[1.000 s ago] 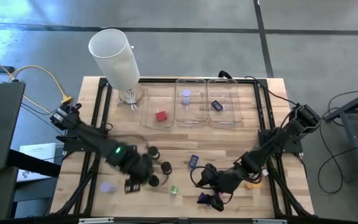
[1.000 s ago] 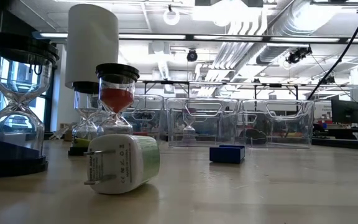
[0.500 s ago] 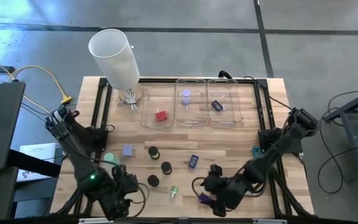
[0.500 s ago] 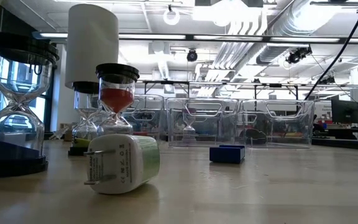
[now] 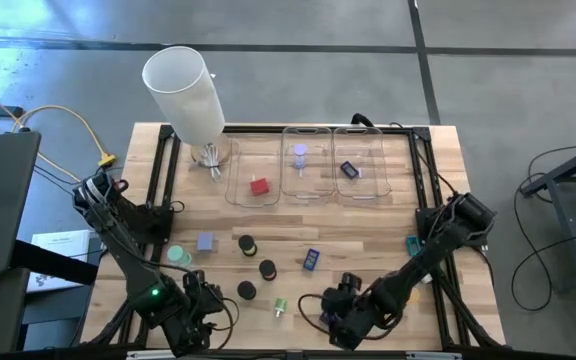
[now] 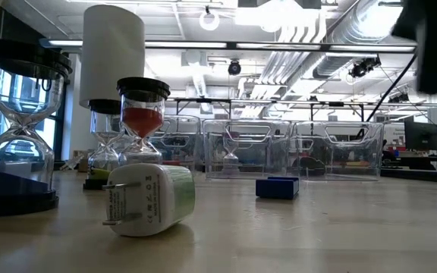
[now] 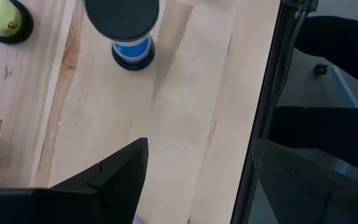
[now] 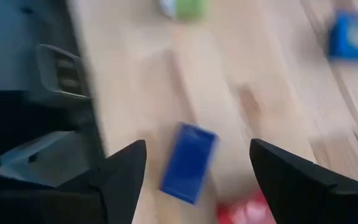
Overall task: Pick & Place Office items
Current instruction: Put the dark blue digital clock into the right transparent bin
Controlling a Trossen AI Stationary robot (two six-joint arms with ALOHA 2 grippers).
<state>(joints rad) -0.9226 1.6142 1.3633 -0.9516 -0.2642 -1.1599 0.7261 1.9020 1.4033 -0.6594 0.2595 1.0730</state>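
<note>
Right gripper (image 5: 334, 322) low over the near edge of the tabletop (image 5: 368, 225), jaws wide with nothing between them. In the right wrist view a blue block (image 8: 189, 162) lies on the wood in the gap ahead of the two fingers (image 8: 124, 175), not touched; a red piece (image 8: 248, 210) sits just beside it, toward the other finger. A green piece (image 8: 185, 7) and a second blue item (image 8: 355, 36) lie farther ahead of the jaws. Judged step: approach for a pick of the blue block, no grasp made yet. Left gripper (image 5: 200, 318) parked at the near left corner; both fingers show in its wrist view, standing apart; nothing seen held. Ahead of it stand a small hourglass with blue filling (image 7: 129, 37) and one with yellow-green filling (image 7: 4, 18). Remaining loose items, among them a teal cap (image 5: 177, 256), a lavender block (image 5: 205, 241) and black-capped hourglasses (image 5: 267, 268), lie between the two arms. Three clear trays (image 5: 308, 190) at the far side already hold a few pieces. Next move calls for lowering squarely over the block, keeping clear of the red piece, then closing.
</note>
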